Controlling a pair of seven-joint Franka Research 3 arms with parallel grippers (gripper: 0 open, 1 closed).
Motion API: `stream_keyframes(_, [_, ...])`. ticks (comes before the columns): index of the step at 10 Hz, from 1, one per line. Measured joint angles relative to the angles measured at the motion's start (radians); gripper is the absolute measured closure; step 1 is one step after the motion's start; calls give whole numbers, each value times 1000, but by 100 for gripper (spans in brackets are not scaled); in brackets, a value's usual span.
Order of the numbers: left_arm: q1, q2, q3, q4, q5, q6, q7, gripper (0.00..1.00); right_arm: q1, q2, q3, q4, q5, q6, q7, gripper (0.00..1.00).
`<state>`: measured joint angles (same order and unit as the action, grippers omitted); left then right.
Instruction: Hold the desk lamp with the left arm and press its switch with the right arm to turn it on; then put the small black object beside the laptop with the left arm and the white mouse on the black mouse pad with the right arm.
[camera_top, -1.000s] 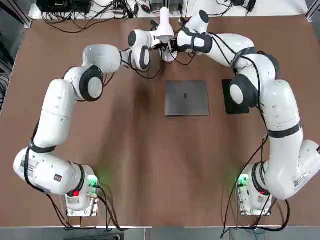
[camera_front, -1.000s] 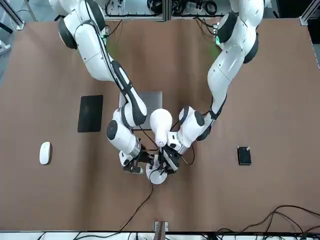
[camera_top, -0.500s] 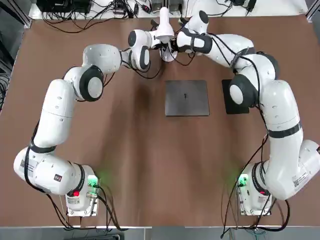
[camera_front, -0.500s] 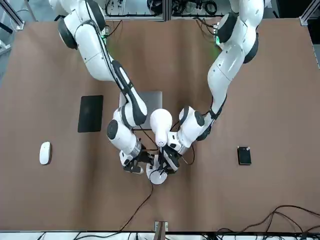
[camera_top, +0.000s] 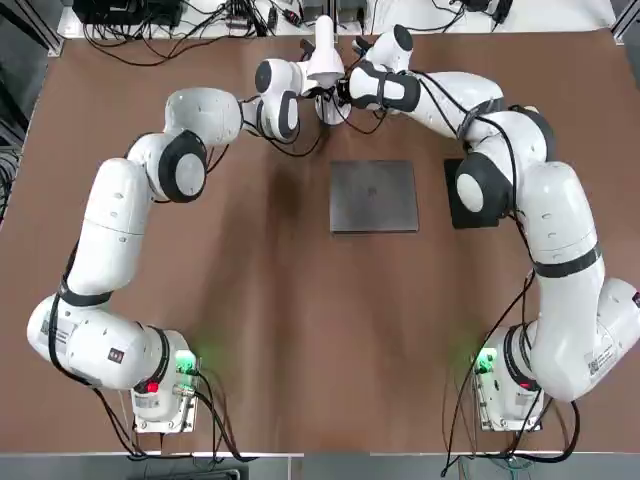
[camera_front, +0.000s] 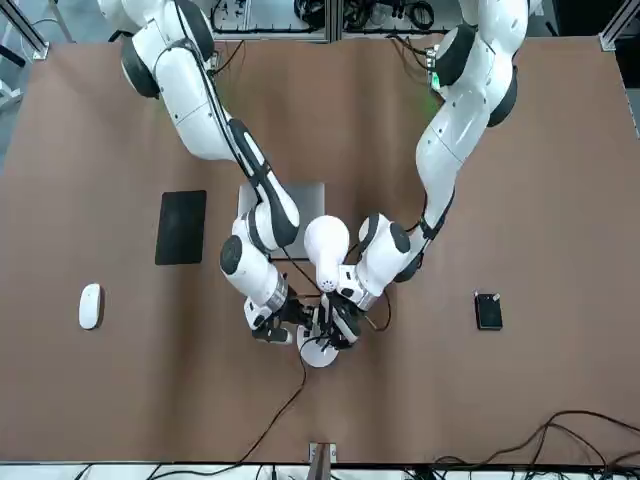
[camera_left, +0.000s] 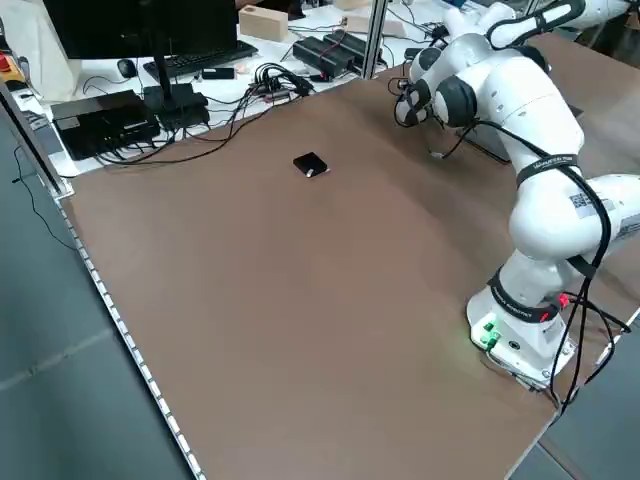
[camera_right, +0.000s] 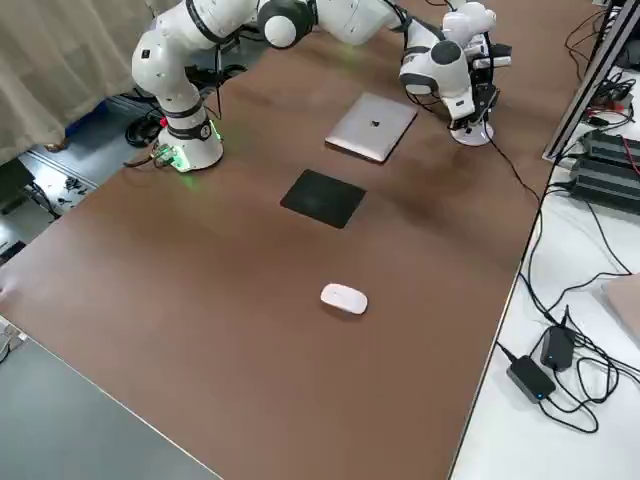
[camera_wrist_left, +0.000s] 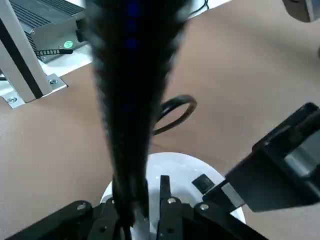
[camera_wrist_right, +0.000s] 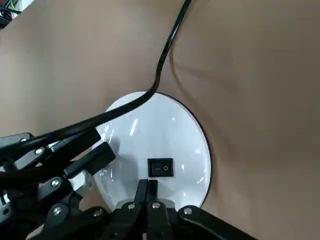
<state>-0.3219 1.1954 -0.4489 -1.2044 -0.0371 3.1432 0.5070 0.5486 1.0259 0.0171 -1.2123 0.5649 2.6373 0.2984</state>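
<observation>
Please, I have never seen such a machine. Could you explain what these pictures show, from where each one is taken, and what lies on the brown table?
Two white robot arms work at one table. The pictures show it from overhead, from across the table, from each side, and from a small camera on each wrist. Both arms reach to the desk lamp. The left gripper is closed on its thin neck. The right gripper, fingers together, points at the black switch on the lamp's round base. Lying free on the table are a closed laptop, a black mouse pad, a white mouse and a small black object.
</observation>
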Motion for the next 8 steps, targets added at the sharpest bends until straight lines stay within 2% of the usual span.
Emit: stream_keyframes(8, [0,0,0,0,0,0,0,78,1,0,-1,1,0,-1,-3,99])
